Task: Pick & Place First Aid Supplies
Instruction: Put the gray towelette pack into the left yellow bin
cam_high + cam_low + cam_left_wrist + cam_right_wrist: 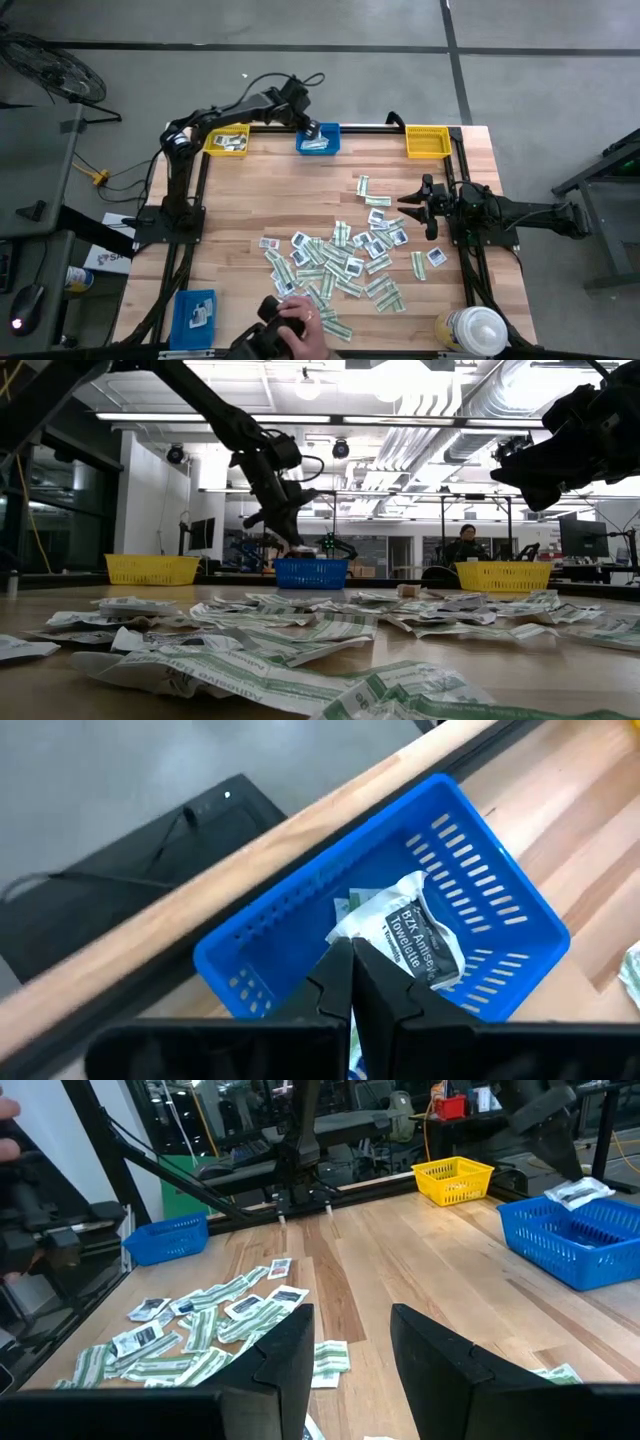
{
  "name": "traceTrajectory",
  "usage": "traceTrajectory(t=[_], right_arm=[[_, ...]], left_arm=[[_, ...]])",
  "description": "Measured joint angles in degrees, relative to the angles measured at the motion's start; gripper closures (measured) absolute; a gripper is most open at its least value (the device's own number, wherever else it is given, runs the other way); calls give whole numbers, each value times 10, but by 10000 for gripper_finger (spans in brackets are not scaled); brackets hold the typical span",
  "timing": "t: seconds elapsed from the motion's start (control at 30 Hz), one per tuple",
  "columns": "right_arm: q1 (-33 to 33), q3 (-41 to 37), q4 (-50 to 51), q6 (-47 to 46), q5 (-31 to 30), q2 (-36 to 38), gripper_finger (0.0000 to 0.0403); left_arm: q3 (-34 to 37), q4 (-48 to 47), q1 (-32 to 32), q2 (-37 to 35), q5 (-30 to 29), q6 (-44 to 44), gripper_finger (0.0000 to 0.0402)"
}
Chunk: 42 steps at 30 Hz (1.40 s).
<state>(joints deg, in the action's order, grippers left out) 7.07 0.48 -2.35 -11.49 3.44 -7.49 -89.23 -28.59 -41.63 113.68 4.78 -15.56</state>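
Note:
The first aid supplies (345,262), several small white and green-and-white packets, lie scattered flat on the wooden table's near middle. My left gripper (311,131) is over the blue bin (318,143) at the far edge, shut on a white towelette packet (405,925). Other packets lie in that bin, one with green on it (350,906). My right gripper (412,206) waits open at the table's right side, level, nothing between its fingers (285,1355). My left gripper pinches the white towelette packet by one corner (352,937) between its two shut fingertips. The fingers slant down from the table's left and near side. The packet sticks out beyond the fingertips over the inside of the blue bin; whether its far end touches the bin I cannot tell.
Yellow bins stand at the far left (228,141) and far right (428,141), and a second blue bin (195,311) at the near left. A white-capped bottle (472,330) stands near right. A person's hand (297,322) holds a dark object at the near edge.

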Motion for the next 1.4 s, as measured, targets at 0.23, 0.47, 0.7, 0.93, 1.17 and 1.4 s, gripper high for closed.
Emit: traceTrajectory(t=[0.23, 0.47, 0.7, 0.93, 1.17, 1.4], right_arm=[[0, 0, 0, 0, 0, 0, 274], [0, 0, 0, 0, 0, 0, 274], [0, 0, 0, 0, 0, 0, 274], [0, 0, 0, 0, 0, 0, 274], [0, 0, 0, 0, 0, 0, 274], [0, 0, 0, 0, 0, 0, 274]], left_arm=[[0, -3, 0, 9, -4, -8, 366], [0, -18, 0, 10, 17, 44, 308], [0, -31, 4, 3, 22, 92, 300], [1, -33, 4, 19, 130, 221, 301], [0, -32, 11, 25, 101, 305, 288], [-55, -74, 3, 53, 92, 322, 221]])
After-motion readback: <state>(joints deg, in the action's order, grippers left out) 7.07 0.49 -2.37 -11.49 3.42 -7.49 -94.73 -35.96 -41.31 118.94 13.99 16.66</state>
